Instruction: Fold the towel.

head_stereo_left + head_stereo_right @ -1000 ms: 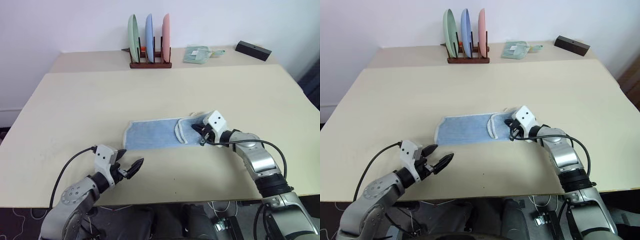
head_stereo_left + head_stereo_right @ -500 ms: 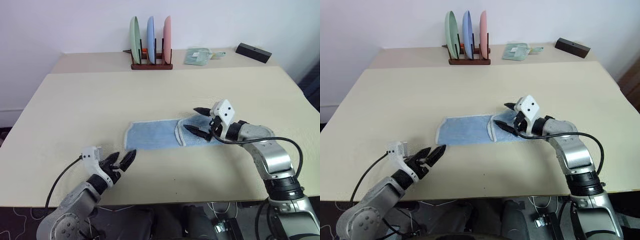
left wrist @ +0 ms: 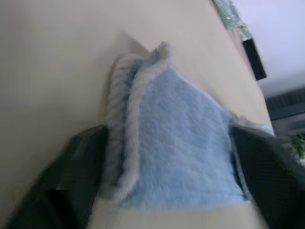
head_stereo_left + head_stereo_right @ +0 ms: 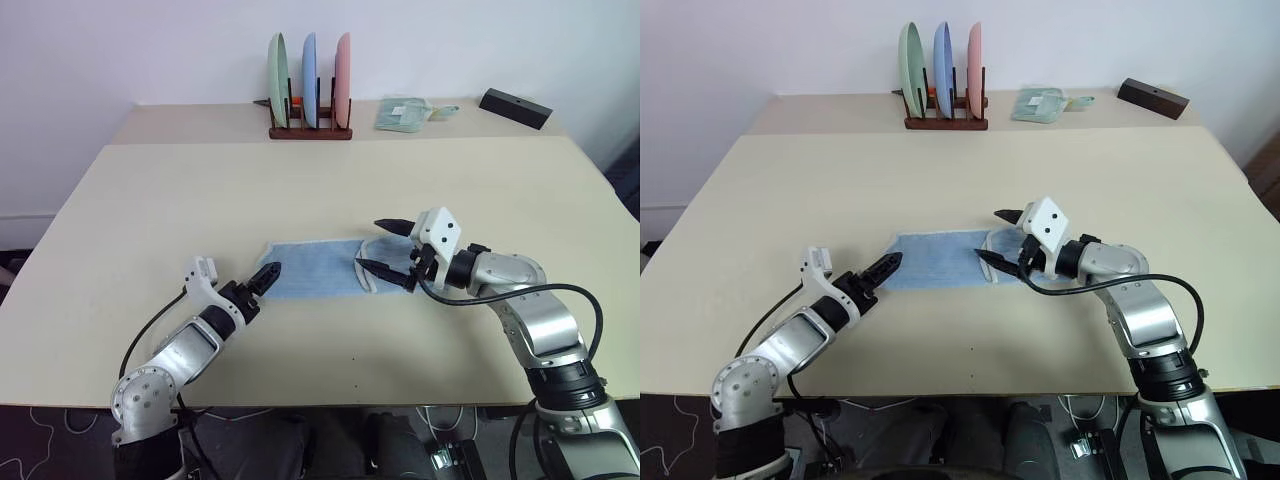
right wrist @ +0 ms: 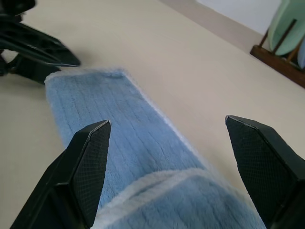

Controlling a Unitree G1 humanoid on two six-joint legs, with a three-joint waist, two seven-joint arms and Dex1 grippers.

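The light blue towel [image 4: 310, 268] lies flat on the table [image 4: 180, 200], its right end folded back over itself as a short flap [image 4: 378, 262]. My right gripper [image 4: 378, 245] hovers just above that flap, open, with nothing between its fingers; in the right wrist view its fingers [image 5: 90, 157] spread wide over the towel [image 5: 119, 129]. My left gripper [image 4: 262, 277] is low at the towel's left end. In the left wrist view its dark fingers [image 3: 81, 162] stand apart on either side of the towel's hemmed end [image 3: 167, 143], open.
A wooden rack with three upright plates [image 4: 308, 85] stands at the back of the table. A small pale green dustpan [image 4: 403, 112] and a black box [image 4: 515, 108] lie at the back right. The table's near edge runs just below both arms.
My right gripper opened, let go of the folded end and rose above it. My left gripper rolled and moved forward to the towel's left end.
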